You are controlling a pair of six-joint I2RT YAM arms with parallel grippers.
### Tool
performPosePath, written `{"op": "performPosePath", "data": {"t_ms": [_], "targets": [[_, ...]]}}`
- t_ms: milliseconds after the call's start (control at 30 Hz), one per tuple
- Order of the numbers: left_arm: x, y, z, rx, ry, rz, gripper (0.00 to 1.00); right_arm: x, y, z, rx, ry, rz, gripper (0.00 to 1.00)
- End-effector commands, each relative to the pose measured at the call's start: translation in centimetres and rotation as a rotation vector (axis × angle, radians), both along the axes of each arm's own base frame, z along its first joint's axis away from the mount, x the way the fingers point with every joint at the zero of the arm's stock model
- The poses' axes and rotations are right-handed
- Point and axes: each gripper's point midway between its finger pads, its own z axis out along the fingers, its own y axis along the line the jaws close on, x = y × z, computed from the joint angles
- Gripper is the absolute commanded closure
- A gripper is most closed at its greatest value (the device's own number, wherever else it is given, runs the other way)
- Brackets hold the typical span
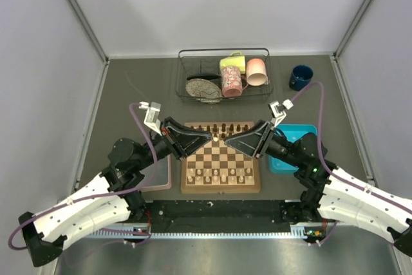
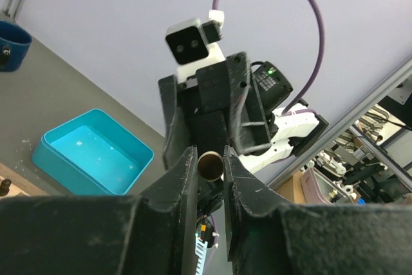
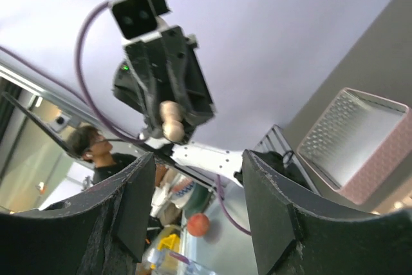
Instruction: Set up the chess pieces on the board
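Left hand (image 2: 210,159) pinching a cream piece (image 3: 170,120), long axis along its fingers, head toward the open right hand (image 3: 199,162)

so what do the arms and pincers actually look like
Both arms match: white shells dotted with small holes on the left arm and right arm, black joints, chunky black wedge-shaped left pincer and right pincer, a white camera block on each wrist, and purple cables looping along them.
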Motion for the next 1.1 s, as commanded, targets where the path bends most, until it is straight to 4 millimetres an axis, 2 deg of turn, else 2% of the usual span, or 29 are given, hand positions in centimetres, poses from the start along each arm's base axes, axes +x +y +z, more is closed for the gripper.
{"op": "performPosePath", "data": {"t_ms": [0, 467, 1067], "targets": [[-0.1, -0.1, 0.7, -0.041, -0.011, -0.009, 1.0, -0.6, -0.8, 5.7, 0.189, -0.042, 0.005, 0.46], [0.0, -0.6, 1.1, -0.055, -0.017, -0.027, 1.0, -0.3, 0.4, 4.7, 0.184, 0.014, 0.035, 0.55], [0.1, -0.6, 0.2, -0.051, -0.006, -0.024, 1.0, -0.6, 1.4, 4.9, 0.22, 0.03, 0.094, 0.69]]}}
